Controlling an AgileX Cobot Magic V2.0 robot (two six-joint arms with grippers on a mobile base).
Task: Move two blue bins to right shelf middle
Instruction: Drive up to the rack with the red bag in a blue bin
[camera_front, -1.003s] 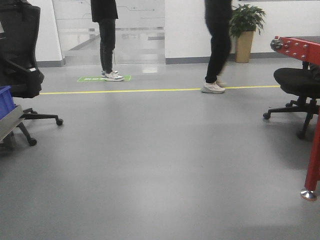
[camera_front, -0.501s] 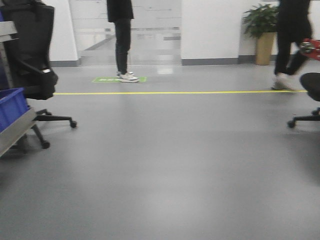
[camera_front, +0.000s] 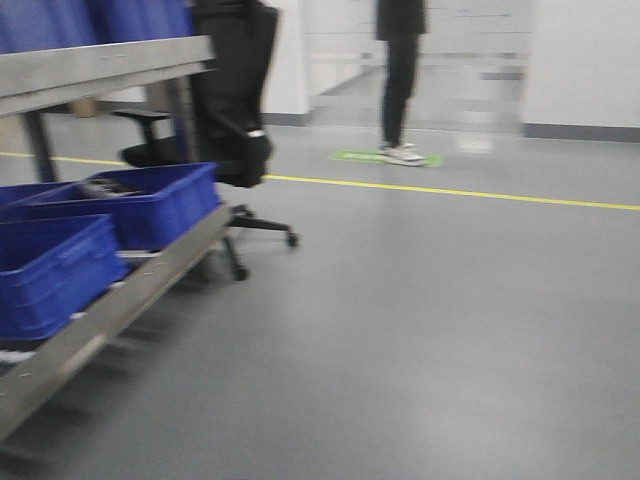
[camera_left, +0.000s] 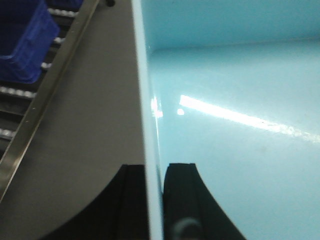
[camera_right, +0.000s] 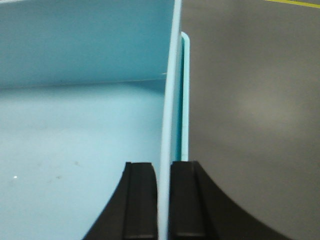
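I see two pale sky-blue bins, one nested in the other, held between both grippers and filling both wrist views. My left gripper (camera_left: 156, 167) is shut on the bins' left wall (camera_left: 148, 100), one black finger outside and one inside over the glossy floor of the inner bin (camera_left: 235, 130). My right gripper (camera_right: 164, 165) is shut on the opposite wall (camera_right: 171, 90), with the bins' inside (camera_right: 75, 130) to its left. A steel rack stands at the left of the front view, with a tall metal lip (camera_front: 100, 65) on its upper level. I cannot tell whether this is the right shelf middle.
Dark blue bins (camera_front: 140, 200) sit on the rack's low sloped level (camera_front: 120, 300), also seen past the left gripper as a dark blue bin (camera_left: 22, 45) behind a steel rail (camera_left: 45, 100). A black office chair (camera_front: 235, 100) stands by the rack. A person (camera_front: 400, 75) stands beyond a yellow floor line (camera_front: 450, 190).
The front view has swung left. The steel rack and its dark blue bins have come into view, the chair has shifted towards the middle, and the red frame, plant and walking person are gone.
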